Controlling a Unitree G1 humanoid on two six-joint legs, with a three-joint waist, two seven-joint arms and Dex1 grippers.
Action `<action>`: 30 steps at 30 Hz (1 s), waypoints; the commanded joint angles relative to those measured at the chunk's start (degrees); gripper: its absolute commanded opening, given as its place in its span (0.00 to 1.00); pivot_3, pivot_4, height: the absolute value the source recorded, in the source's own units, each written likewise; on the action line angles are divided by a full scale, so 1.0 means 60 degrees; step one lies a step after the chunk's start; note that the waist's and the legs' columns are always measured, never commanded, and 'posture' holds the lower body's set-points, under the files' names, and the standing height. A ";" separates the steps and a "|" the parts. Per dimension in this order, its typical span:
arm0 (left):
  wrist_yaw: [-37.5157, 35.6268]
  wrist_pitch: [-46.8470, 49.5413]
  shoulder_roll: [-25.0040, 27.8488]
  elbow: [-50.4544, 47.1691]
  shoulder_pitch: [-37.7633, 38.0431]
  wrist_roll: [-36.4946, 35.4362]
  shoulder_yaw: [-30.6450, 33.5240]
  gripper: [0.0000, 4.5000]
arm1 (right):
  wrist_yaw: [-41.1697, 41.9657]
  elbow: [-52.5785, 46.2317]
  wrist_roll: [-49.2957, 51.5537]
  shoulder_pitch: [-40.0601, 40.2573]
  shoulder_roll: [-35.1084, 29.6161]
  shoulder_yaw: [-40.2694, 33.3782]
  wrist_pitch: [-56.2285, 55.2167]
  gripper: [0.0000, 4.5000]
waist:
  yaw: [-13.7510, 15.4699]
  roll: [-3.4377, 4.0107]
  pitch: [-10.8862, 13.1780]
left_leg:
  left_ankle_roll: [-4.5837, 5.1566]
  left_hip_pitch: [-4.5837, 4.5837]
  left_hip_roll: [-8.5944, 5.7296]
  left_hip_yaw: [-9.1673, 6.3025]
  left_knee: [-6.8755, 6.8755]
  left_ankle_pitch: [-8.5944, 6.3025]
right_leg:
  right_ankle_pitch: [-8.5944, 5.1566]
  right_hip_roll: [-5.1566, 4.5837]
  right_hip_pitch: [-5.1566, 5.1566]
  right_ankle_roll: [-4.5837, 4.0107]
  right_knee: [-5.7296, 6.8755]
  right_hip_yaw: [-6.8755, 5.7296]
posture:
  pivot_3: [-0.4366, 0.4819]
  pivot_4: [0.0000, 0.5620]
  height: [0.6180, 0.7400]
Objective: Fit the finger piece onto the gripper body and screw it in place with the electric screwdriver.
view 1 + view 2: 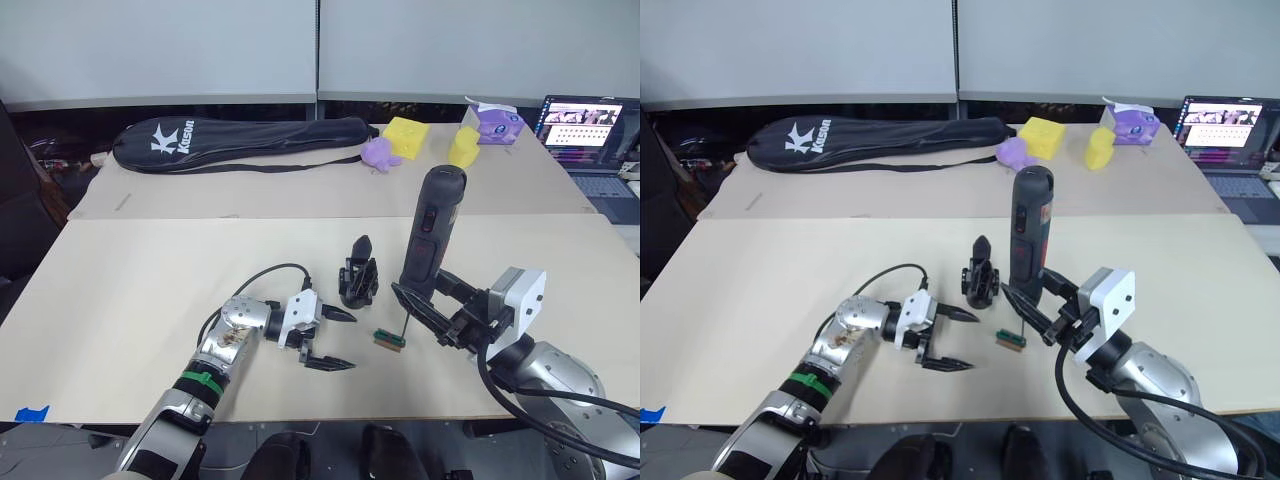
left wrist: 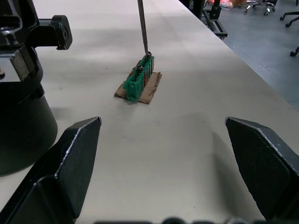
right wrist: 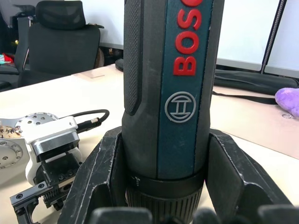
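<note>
Table (image 1: 150, 290) pale, office behind — our right gripper (image 1: 425, 300) clamps the screwdriver (image 1: 428, 230), left gripper (image 1: 330, 340) gapes empty.

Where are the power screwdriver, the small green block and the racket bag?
power screwdriver (image 1: 432, 225), left eye view, middle of its body
small green block (image 2: 138, 79), left wrist view, its top
racket bag (image 1: 240, 140), left eye view, bag's middle

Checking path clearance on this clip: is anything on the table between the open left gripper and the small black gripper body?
Nothing visible does. The left gripper, fingers open, sits on bare tabletop beside the small black gripper body. The green screw block and the black electric screwdriver, held upright by the right gripper, stand off to the side.
</note>
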 commanded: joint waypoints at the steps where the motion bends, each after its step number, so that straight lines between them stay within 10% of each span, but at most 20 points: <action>1: 0.0024 0.0175 -0.0083 -0.0334 -0.0068 -0.0108 0.0041 1.00 | -0.0069 -0.0658 0.0261 -0.0171 -0.0030 -0.0276 -0.0160 0.43 | 0.0000 0.0000 0.0000 | 0.0000 0.0000 0.0000 0.0000 0.0000 0.0000 | 0.0000 0.0000 0.0000 0.0000 0.0000 -0.0001 | 0.48 0.27 0.86; 30: 0.0269 0.1351 0.0009 -0.1614 -0.0084 -0.0238 0.0070 1.00 | 0.0075 -0.0508 0.0084 0.0045 0.0062 -0.0149 -0.0361 0.43 | -0.0021 -0.0001 0.0001 | 0.0001 0.0000 0.0002 0.0000 -0.0001 -0.0001 | 0.0000 0.0002 -0.0003 0.0000 0.0000 0.0000 | 0.48 0.27 0.86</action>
